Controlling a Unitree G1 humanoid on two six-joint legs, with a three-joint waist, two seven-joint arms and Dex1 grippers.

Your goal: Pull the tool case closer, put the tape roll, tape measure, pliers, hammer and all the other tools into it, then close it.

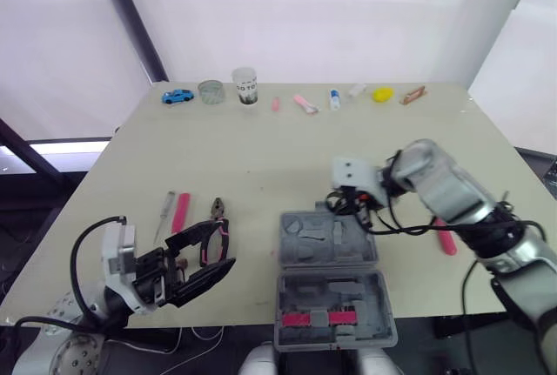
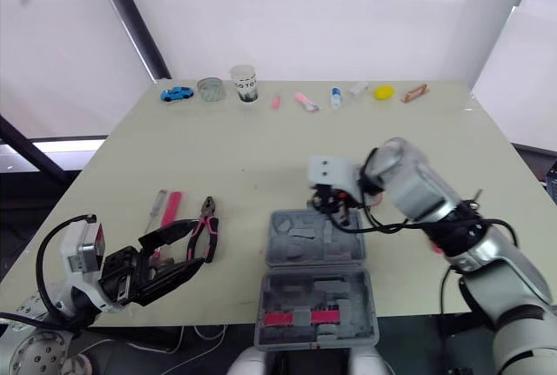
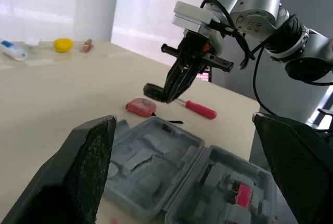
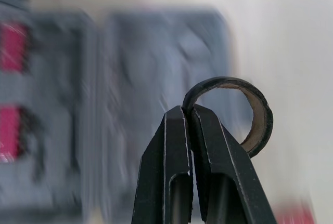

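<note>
The right pincer (image 4: 187, 110) is pressed together on the wall of the tape roll (image 4: 257, 115), and the ring sticks out to one side of the tips. The open tool case (image 1: 300, 249) lies just below this pincer and a little toward the robot, so I judge a short lowering is enough. The right arm is bent and the pincer points down, while the left pincer (image 1: 224, 246) is spread wide near the pliers (image 1: 215, 218).

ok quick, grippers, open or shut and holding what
left gripper: open, empty
right gripper: shut on the tape roll
</note>
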